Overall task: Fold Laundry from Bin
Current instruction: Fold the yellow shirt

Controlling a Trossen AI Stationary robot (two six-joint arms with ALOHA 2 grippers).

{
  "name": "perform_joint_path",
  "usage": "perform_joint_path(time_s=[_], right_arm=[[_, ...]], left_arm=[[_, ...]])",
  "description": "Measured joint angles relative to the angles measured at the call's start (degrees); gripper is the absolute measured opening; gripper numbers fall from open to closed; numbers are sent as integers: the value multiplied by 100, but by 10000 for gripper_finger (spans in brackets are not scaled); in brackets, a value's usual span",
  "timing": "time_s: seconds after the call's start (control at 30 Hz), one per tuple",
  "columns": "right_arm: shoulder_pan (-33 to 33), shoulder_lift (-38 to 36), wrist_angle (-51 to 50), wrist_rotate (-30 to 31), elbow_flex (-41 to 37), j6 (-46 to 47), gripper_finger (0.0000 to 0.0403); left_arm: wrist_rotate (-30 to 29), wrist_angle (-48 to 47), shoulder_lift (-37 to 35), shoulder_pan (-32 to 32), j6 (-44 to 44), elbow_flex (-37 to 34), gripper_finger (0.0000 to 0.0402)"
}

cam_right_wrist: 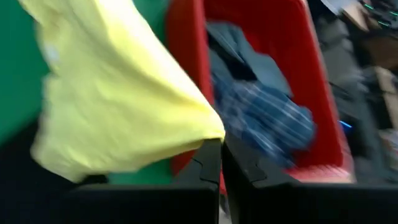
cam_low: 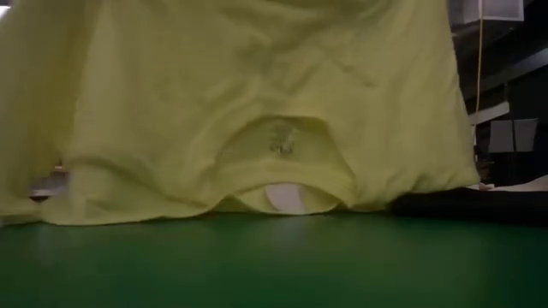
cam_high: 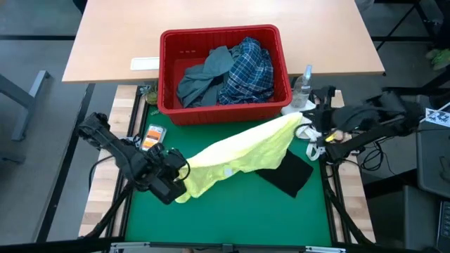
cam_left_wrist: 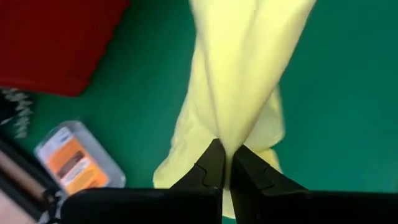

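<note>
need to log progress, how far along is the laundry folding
Early. Done: the yellow garment is out of the red bin, and a black garment lies on the green mat. In hand: the left gripper and right gripper are each shut on the yellow garment, stretched between them, not folded. Left: the grey-blue garment and plaid shirt sit in the bin.

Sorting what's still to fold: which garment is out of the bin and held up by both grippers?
The yellow garment, stretched between the left gripper and right gripper; the plaid shirt lies in the red bin.
</note>
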Motion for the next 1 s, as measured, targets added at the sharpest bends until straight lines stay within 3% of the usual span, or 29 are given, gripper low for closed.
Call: perform_joint_path(time_s=[0.17,0.47,0.63,0.8,1.0], right_arm=[[0,337,-372,709,0,-2,5],[0,855,-419,709,0,-214,5],[0,927,-428,523,0,-315,5],[-1,922,-571,-326,0,-336,5],[4,920,-562,-2401,-20,-477,5]], left_arm=[[-3,19,0,205,-72,-702,6],[33,540,0,419,-98,-1529,10],[176,862,0,419,161,-1702,52],[475,1202,0,419,194,-1772,112],[721,1632,0,414,298,-1772,139]])
